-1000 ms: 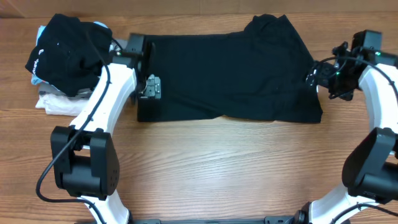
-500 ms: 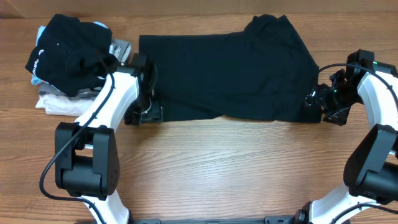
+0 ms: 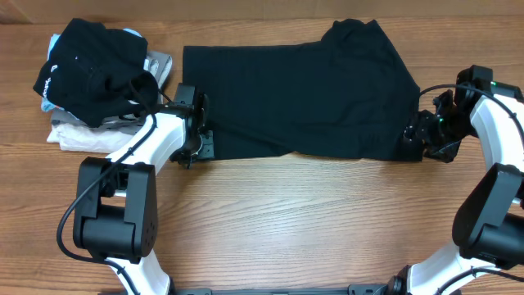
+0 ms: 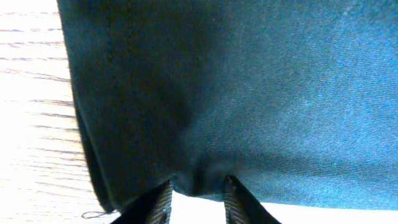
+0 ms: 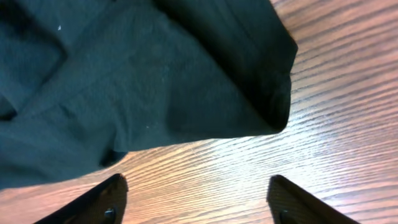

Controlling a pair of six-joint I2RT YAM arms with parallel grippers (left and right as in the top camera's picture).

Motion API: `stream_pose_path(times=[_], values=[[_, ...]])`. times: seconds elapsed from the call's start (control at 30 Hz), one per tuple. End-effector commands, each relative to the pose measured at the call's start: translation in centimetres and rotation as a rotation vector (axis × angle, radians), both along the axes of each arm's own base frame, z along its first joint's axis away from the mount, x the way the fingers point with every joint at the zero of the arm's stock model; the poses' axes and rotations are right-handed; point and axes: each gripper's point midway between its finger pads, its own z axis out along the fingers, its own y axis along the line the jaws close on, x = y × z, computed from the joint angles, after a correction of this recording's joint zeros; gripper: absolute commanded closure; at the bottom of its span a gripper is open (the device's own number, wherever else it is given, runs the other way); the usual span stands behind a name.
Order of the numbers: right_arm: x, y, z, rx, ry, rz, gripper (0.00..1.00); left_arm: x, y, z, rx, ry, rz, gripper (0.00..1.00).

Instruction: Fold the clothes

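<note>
The clothes, a plain black T-shirt (image 3: pixel 303 90), lie flat in a wide rectangle across the far half of the table. My left gripper (image 3: pixel 199 147) is at its front left corner. In the left wrist view the shirt (image 4: pixel 249 93) fills the frame, and its hem puckers slightly at the tips of the left gripper (image 4: pixel 198 198), whose jaws stand narrow with bare table showing between them. My right gripper (image 3: pixel 412 138) is at the front right corner. In the right wrist view it (image 5: pixel 196 183) is wide open over bare wood, just short of the shirt's corner (image 5: pixel 143 81).
At the back left a black garment with white lettering (image 3: pixel 90 65) is heaped on grey and cream-white garments (image 3: pixel 78 135). The wooden table (image 3: pixel 286 213) stretches in front of the shirt to the near edge, with both arm bases at the front corners.
My left gripper slid forward along the shirt's left edge to the front corner and its jaws narrowed a lot. My right gripper came forward to the front right corner and narrowed a little.
</note>
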Motion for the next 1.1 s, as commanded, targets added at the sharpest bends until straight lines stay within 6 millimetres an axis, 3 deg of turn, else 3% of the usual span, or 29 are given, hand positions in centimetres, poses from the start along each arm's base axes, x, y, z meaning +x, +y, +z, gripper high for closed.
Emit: stream_pose_path(times=[0.0, 0.17, 0.4, 0.47, 0.63, 0.93, 1.03, 1.07], values=[[-1.0, 0.3, -1.4, 0.002, 0.025, 0.008, 0.27, -0.3, 1.4, 0.1, 0.061, 0.002, 0.019, 0.72], [-1.3, 0.3, -4.0, -0.006, 0.002, 0.006, 0.28, -0.2, 1.5, 0.1, 0.066, 0.000, 0.019, 0.78], [1.5, -1.2, -4.9, -0.081, -0.121, -0.030, 0.28, -0.2, 1.6, 0.1, 0.067, -0.003, 0.019, 0.86], [1.5, -2.1, -5.2, -0.132, -0.112, -0.062, 0.34, -0.1, 1.8, 0.1, 0.080, -0.004, 0.021, 0.87], [1.3, -2.5, -5.2, -0.157, -0.101, -0.068, 0.62, -0.1, 2.3, 0.1, 0.111, -0.010, 0.024, 0.95], [1.2, -3.5, -5.3, -0.213, -0.093, -0.066, 0.90, 0.0, 2.4, 0.1, 0.118, -0.010, 0.025, 0.96], [1.3, -3.8, -5.2, -0.230, -0.104, -0.026, 0.87, 0.0, 2.4, 0.1, 0.118, -0.010, 0.025, 0.96], [1.3, -3.7, -5.2, -0.235, -0.109, 0.017, 0.71, 0.0, 2.4, 0.1, 0.118, -0.010, 0.025, 0.96]])
